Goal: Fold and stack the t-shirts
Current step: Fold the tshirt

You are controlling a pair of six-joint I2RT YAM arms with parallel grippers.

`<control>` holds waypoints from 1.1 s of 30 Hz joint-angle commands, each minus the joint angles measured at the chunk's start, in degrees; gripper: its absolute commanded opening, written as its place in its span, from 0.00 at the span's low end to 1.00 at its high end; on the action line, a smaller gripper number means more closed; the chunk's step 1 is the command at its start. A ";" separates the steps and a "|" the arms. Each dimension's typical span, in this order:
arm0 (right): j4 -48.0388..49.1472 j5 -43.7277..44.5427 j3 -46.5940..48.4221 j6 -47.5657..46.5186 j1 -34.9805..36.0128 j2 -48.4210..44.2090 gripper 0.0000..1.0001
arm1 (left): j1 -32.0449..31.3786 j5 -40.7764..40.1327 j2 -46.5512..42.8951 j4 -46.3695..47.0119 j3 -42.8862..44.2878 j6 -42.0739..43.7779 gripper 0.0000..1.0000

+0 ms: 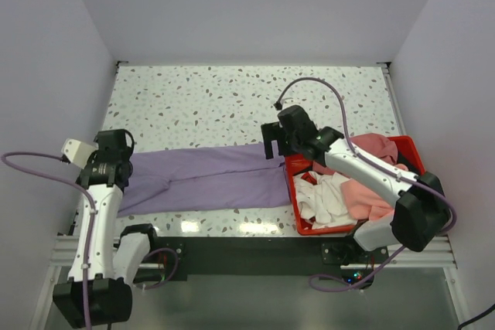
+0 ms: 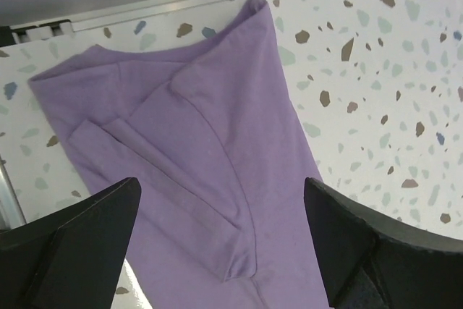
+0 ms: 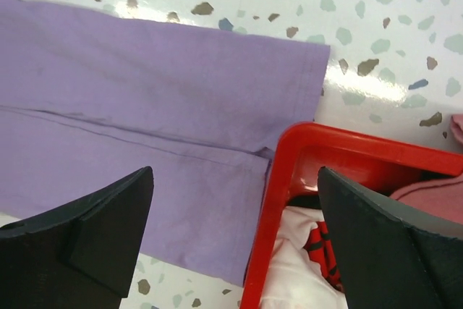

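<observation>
Standing wide open, both jaws hold nothing, each above one end of the lavender t-shirt (image 1: pixel 205 179). Its right hem lies against the red bin (image 3: pixel 340 150); a grasp there may catch the rim or take only one layer. The shirt is a long folded band along the near edge of the table (image 1: pixel 232 98).

Bright, even overhead light; all three views are sharp.
White glare patches sit on the glossy speckled terrazzo tabletop (image 1: pixel 232 106) along its near edge and beside the long lavender purple fabric t-shirt (image 3: pixel 145 85). Shadows are faint and soft-edged.
</observation>
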 commanded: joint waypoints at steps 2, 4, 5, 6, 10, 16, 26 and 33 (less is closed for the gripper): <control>-0.70 -3.09 5.25 -2.11 1.80 -1.04 0.99 | 0.38 6.02 6.53 9.52 -1.46 5.80 1.00; -0.53 -4.84 6.91 -2.38 3.55 0.19 0.99 | 0.38 6.47 10.83 10.67 -1.55 6.06 1.00; -0.01 -5.20 7.36 -2.47 4.17 1.76 0.99 | 0.38 6.64 12.15 11.02 -1.55 6.07 1.00; 0.26 -5.38 7.80 -2.47 4.87 2.91 0.99 | 0.38 6.73 14.60 11.98 -1.81 6.24 1.00; 0.88 -6.17 11.04 -2.29 9.00 10.11 0.99 | 0.38 7.69 19.28 16.02 -3.65 7.29 1.00; 0.53 -8.01 16.84 -1.59 11.64 22.14 0.99 | 0.73 7.17 27.36 19.54 -4.54 8.61 1.00; 0.52 -9.15 15.19 -1.33 11.82 28.32 0.99 | 0.91 15.50 43.87 26.73 0.99 12.83 1.00; 1.93 -13.81 5.19 -2.03 12.96 25.43 0.99 | -3.12 21.50 56.27 30.97 11.09 14.94 1.00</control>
